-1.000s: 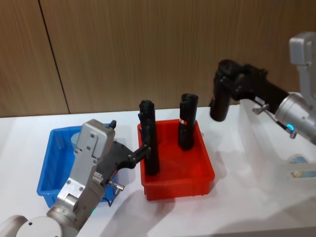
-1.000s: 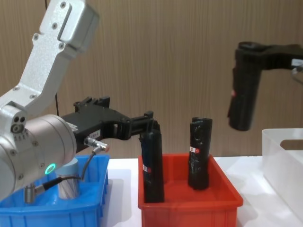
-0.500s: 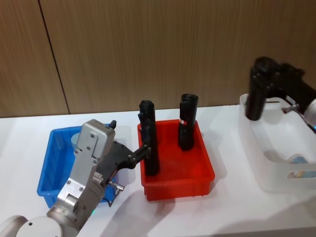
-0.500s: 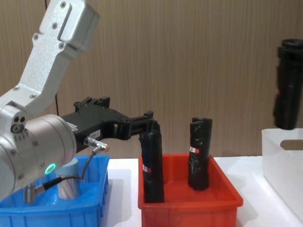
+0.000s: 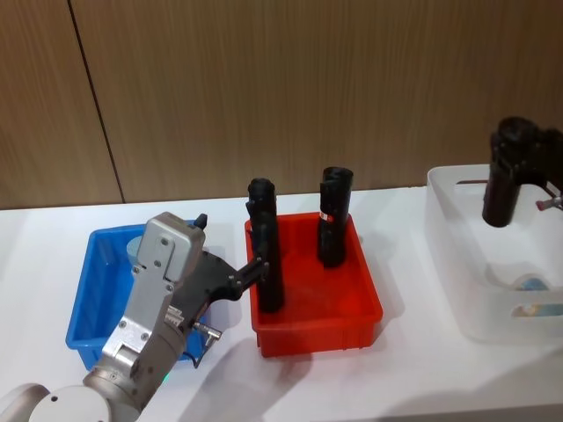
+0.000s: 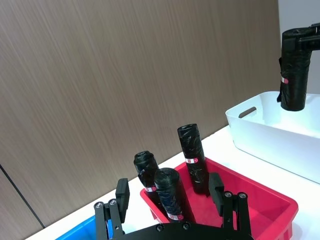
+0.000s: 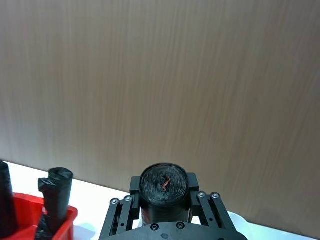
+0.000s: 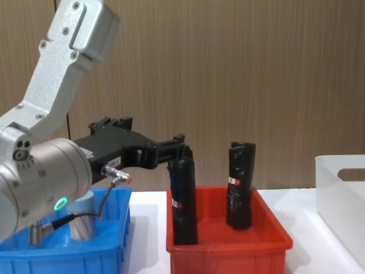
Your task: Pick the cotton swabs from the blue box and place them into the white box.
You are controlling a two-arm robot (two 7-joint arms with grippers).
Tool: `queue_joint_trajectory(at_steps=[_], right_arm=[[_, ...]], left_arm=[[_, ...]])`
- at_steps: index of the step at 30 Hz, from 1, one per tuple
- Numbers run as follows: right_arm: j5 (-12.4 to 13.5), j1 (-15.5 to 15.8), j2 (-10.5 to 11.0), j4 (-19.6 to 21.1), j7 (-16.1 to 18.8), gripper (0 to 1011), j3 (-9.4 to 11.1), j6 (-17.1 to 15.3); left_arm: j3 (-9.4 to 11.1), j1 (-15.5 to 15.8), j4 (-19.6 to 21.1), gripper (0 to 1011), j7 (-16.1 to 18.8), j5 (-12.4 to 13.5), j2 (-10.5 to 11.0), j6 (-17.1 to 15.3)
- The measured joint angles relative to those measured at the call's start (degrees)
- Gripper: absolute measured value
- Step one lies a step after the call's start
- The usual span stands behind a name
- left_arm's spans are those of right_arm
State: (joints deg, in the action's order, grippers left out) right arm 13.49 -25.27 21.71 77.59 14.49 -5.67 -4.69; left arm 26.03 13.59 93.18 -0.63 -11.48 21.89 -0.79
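Observation:
A cotton swab jar [image 8: 82,224] with a pale blue lid stands in the blue box [image 5: 88,299] at the left. My left gripper [image 5: 230,243] hangs open over the edge between the blue box and the red bin, its fingers [image 6: 216,186] spread wide with nothing between them. My right gripper [image 5: 515,145] is shut on a tall black wrapped roll [image 5: 499,195], not a swab jar, and holds it upright above the white box [image 5: 457,255] at the right. Through the white box's wall a pale blue lid of another cotton swab jar [image 5: 530,283] shows.
A red bin [image 5: 352,325] sits between the two boxes and holds three upright black rolls [image 5: 266,259] [image 5: 332,224]. A wooden wall stands close behind the white table. Bare table lies in front of the bins.
My right gripper has carried the black roll to the right, from beside the red bin to above the white box, leaving the chest view. The left arm has not moved.

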Motion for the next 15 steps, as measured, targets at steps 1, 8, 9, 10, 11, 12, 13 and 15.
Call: queue_joint_trajectory(at_steps=[1,8,9,10,11,12,13,15], right_arm=[[-0.06,-0.25,0.04,-0.73,0.02,545,0.06,0.29],[-0.14,-1.35,0.08,-3.74,1.34,751,0.12,1.58],[-0.16,-1.45,0.08,-3.98,1.56,768,0.12,1.78],[-0.17,-1.56,0.08,-4.21,1.75,787,0.12,1.9],[-0.18,-1.63,0.08,-4.41,1.9,805,0.11,2.04],[-0.2,-1.8,0.08,-4.86,2.21,860,0.1,2.28],[-0.21,-1.86,0.08,-5.02,2.32,867,0.09,2.37],[-0.24,-1.98,0.08,-5.38,2.74,926,0.07,2.68]], left_arm=[[0.0,0.0,0.0,1004,0.0,0.0,0.0,0.0],[0.0,0.0,0.0,1004,0.0,0.0,0.0,0.0],[0.0,0.0,0.0,1004,0.0,0.0,0.0,0.0],[0.0,0.0,0.0,1004,0.0,0.0,0.0,0.0],[0.0,0.0,0.0,1004,0.0,0.0,0.0,0.0],[0.0,0.0,0.0,1004,0.0,0.0,0.0,0.0],[0.0,0.0,0.0,1004,0.0,0.0,0.0,0.0],[0.0,0.0,0.0,1004,0.0,0.0,0.0,0.0]])
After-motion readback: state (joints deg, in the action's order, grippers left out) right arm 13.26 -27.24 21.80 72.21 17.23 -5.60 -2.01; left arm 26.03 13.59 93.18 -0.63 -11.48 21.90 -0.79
